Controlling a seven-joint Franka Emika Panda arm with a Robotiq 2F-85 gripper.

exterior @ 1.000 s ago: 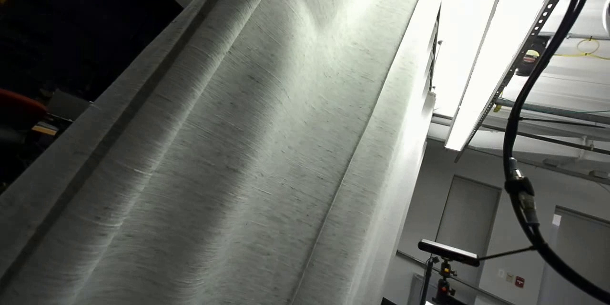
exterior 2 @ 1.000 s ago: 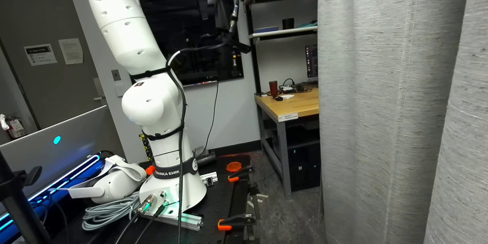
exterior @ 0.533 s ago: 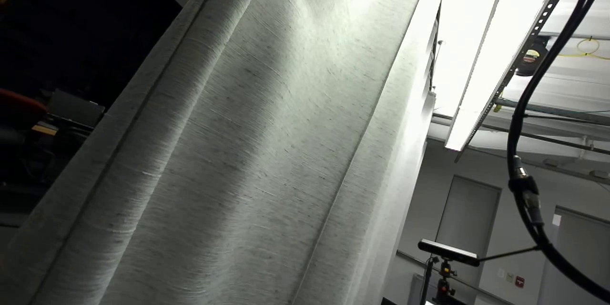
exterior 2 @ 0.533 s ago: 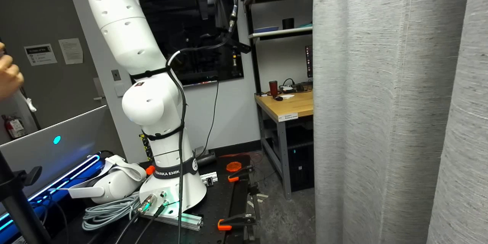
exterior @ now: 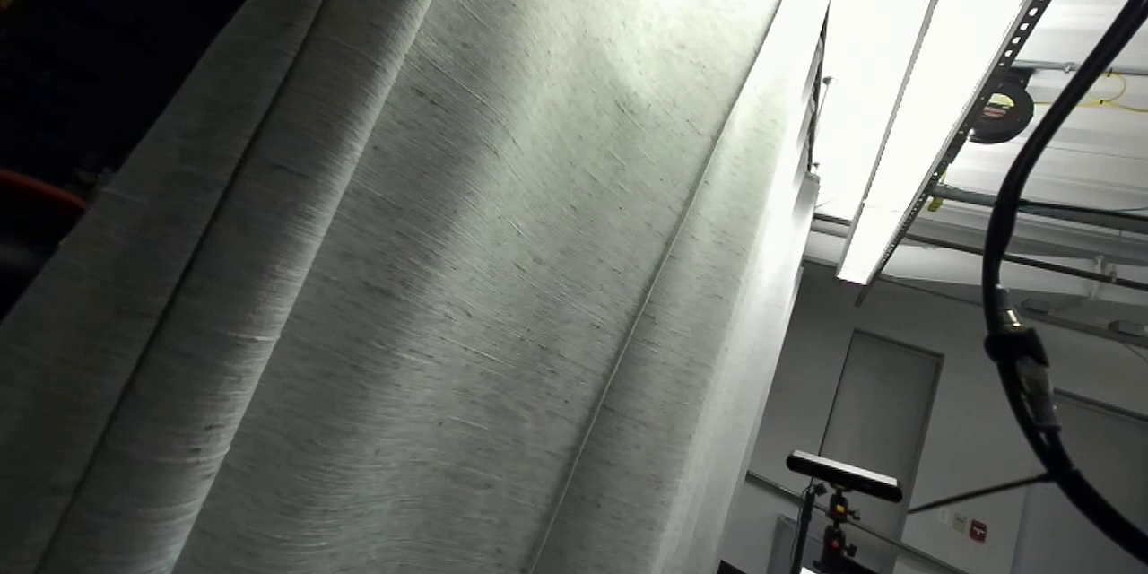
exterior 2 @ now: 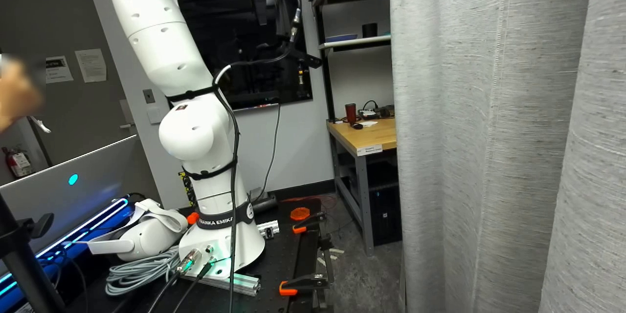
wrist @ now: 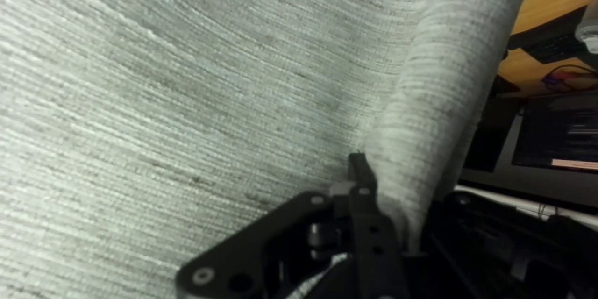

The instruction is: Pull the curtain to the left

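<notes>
The curtain (exterior 2: 494, 137) hangs tall down the right of an exterior view, its folds running roughly upright, and its free edge (exterior 2: 400, 137) cuts across the sight of a wooden surface (exterior 2: 376, 138) and a shelf (exterior 2: 357, 41); the robot arm (exterior 2: 193, 129) is to its left, the base (exterior 2: 220, 237) well apart from the cloth. In the wrist view the sheet spreads to the left and upward, and at its right-hand limit a rolled fold (wrist: 444, 88) slants from the upper right down to the gripper (wrist: 399, 187), which is in neither exterior view. There the fold narrows between the fingers (wrist: 362, 173), one on the side of the broad sheet, the other on the far side; they appear to be pinching it.

That is what the pull turns on, as I judge it: the gripper has the cloth by its margin, with the bulk of the curtain lying to one side and the folds' long axis running up and down. The move wants to go crosswise to that axis and away from the bulk, so the sheet trails after. Whose left is meant I cannot tell; a pull toward the robot arm's base would hide more of the wooden surface. A tug along the folds could let the cloth slip out
</notes>
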